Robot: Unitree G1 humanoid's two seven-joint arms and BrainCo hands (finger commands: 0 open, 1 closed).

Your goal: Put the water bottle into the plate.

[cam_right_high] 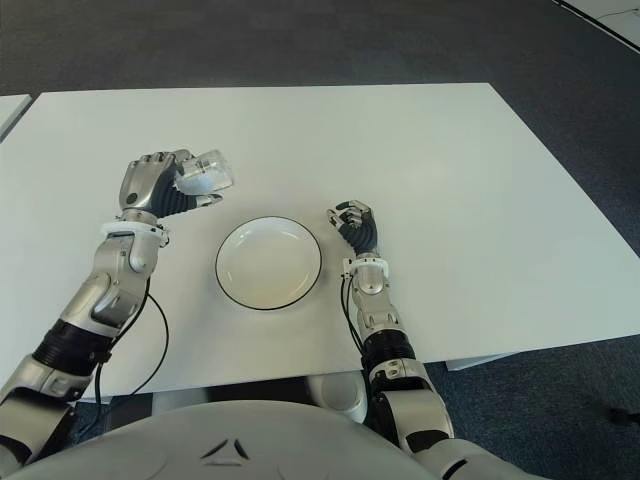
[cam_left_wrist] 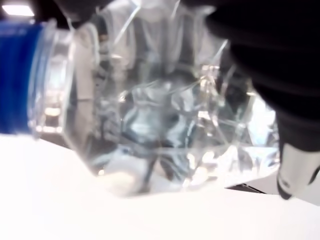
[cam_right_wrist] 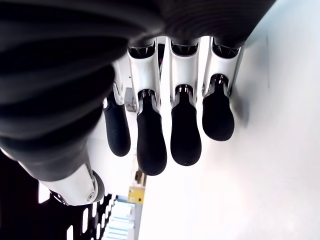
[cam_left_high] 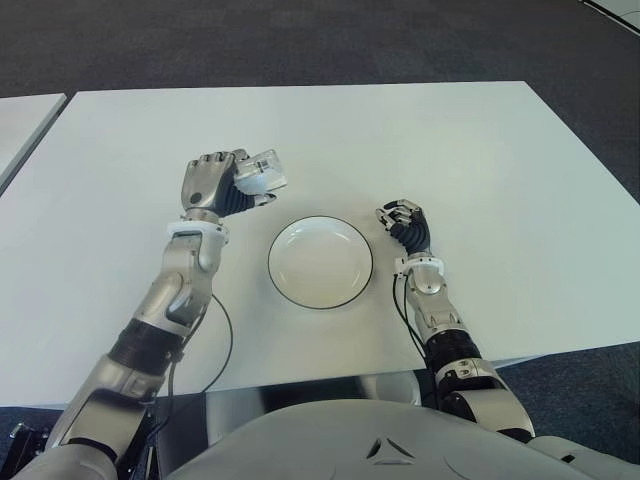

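One water bottle (cam_left_high: pixel 259 171) in left hand (cam_left_high: pixel 212 184), one plate (cam_left_high: pixel 320 262) alongside.

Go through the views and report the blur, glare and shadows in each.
Left wrist view: the water bottle fills the frame, soft and out of focus, with bright glints on its creased plastic. Right wrist view: the right robot hand is dark against a glaring white table. Eye views: even light; the plate and the left robot hand, holding the bottle, cast only faint shadows.
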